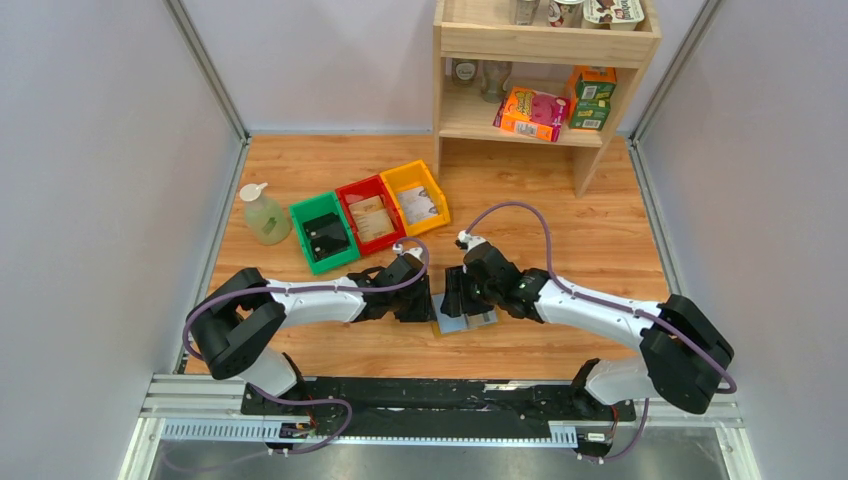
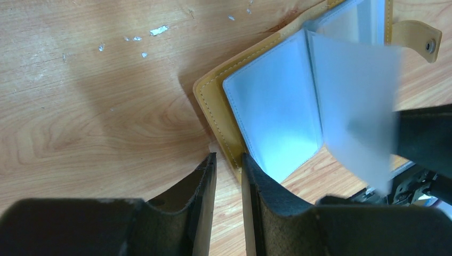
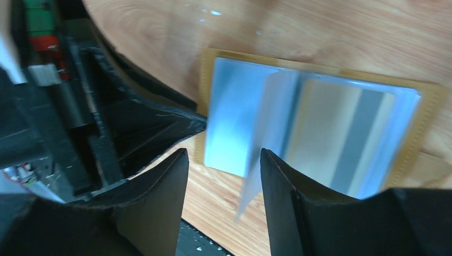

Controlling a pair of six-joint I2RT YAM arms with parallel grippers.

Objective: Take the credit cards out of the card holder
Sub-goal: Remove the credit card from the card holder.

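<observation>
Left gripper (image 2: 228,156): jaws a narrow slit apart, tips down on the table (image 2: 106,106); nothing visibly clamped.
Left gripper to card holder (image 2: 212,104): the yellow stitched rim runs into the slit at the tips; 1 finger (image 2: 255,178) overlaps the near corner of a blue-grey pocket. Cannot tell whether it presses down.
Right gripper (image 3: 224,154): jaws moderately apart, closed on nothing.
Between the right jaws: 1 pale translucent leaf (image 3: 266,122) stands up from the fold, close against 1 finger (image 3: 277,186).
Card holder: lies open and flat on the wood, between the 2 grippers, near the table's front edge.
Card (image 3: 346,133): pale with 1 grey stripe, inside the pocket on the far side of the raised leaf.
Further out: green bin (image 1: 322,235), red bin (image 1: 368,215) and yellow bin (image 1: 415,198) side by side, well apart from the card holder.
</observation>
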